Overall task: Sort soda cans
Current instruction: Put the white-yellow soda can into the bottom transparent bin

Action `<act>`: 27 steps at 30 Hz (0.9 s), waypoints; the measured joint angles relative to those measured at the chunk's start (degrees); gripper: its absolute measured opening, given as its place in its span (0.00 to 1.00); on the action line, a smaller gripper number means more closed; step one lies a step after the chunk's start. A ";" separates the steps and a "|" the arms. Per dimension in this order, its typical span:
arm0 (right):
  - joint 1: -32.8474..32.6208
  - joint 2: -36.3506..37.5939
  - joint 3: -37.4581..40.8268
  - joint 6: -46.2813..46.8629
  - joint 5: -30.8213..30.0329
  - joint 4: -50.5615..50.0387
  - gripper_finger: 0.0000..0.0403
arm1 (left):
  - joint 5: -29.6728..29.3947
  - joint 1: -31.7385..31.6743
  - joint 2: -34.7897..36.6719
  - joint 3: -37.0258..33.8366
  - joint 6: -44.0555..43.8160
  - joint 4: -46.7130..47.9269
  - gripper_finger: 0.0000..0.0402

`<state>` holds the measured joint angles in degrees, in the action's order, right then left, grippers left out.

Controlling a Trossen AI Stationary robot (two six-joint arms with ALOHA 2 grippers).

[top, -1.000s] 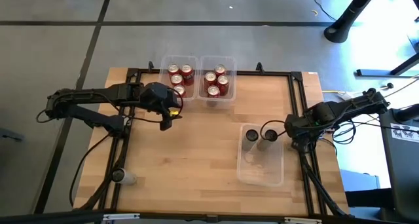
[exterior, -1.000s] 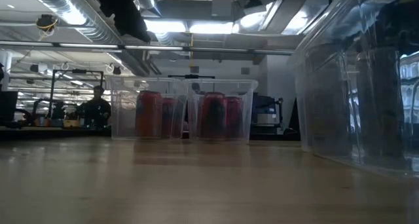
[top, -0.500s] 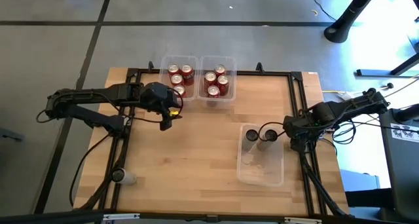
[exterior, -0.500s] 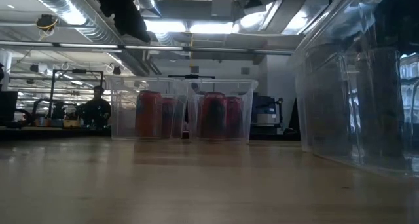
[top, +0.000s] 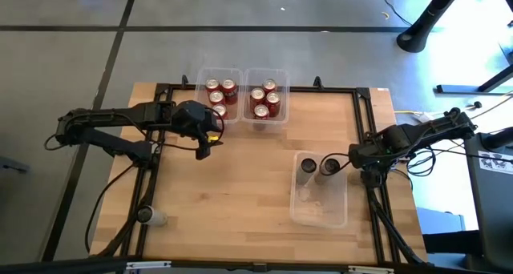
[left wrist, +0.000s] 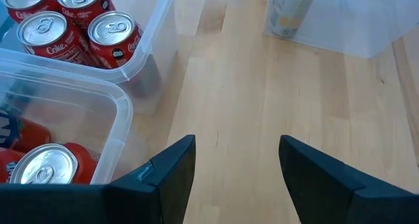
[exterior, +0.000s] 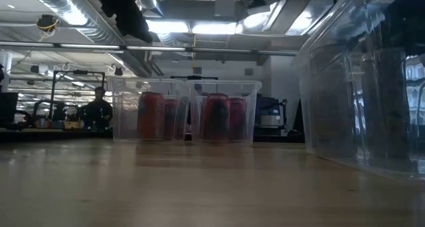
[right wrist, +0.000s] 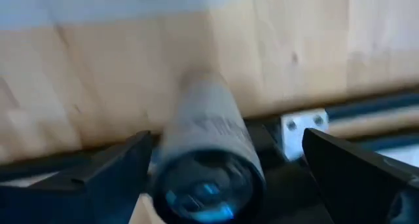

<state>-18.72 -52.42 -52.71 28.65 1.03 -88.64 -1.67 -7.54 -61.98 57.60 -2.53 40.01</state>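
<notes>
Red soda cans with silver tops stand in two clear bins at the table's far edge, several in the left bin (top: 218,96) and several in the right bin (top: 266,98); they also show as red cans (left wrist: 111,33) in the left wrist view. Two grey cans (top: 308,166) (top: 329,167) stand in a third clear bin (top: 319,202) on the right. My right gripper (top: 365,163) is open at another grey can (right wrist: 206,158) outside that bin, a finger on either side of it. My left gripper (left wrist: 236,178) is open above bare wood beside the left bin.
A pale can-like thing (top: 149,216) stands upright near the table's near left corner. A black frame rail (top: 369,130) runs round the table. Bare wood lies between the far bins and the right bin. A person (exterior: 98,111) shows in the room behind.
My right gripper has opened wider. The cans and bins stand as before.
</notes>
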 joint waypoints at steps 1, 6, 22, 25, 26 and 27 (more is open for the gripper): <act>0.00 0.00 0.00 -0.17 -0.12 -1.28 0.97 | -0.01 0.01 0.00 0.00 -0.01 0.00 0.52; 0.00 0.63 0.00 -0.63 1.41 -1.38 0.97 | 0.00 0.00 0.00 0.00 -0.12 0.00 0.52; 0.00 1.29 3.42 7.27 10.84 -1.01 0.97 | 0.00 -0.01 0.00 0.00 -0.36 -0.10 0.52; 0.00 1.31 3.43 8.15 10.35 -0.93 0.97 | 0.00 0.01 0.00 0.00 -0.47 -0.23 0.52; 0.00 1.29 3.43 8.67 9.79 -0.85 0.97 | 0.00 -0.01 0.00 0.00 -0.49 -0.26 0.52; 0.00 1.29 3.43 9.22 9.21 -0.87 0.97 | -0.02 0.01 0.00 0.00 -0.65 -0.23 0.52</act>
<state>-18.72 -51.13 -49.28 37.87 10.24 -89.52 -1.69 -7.53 -61.98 57.60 -3.18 39.78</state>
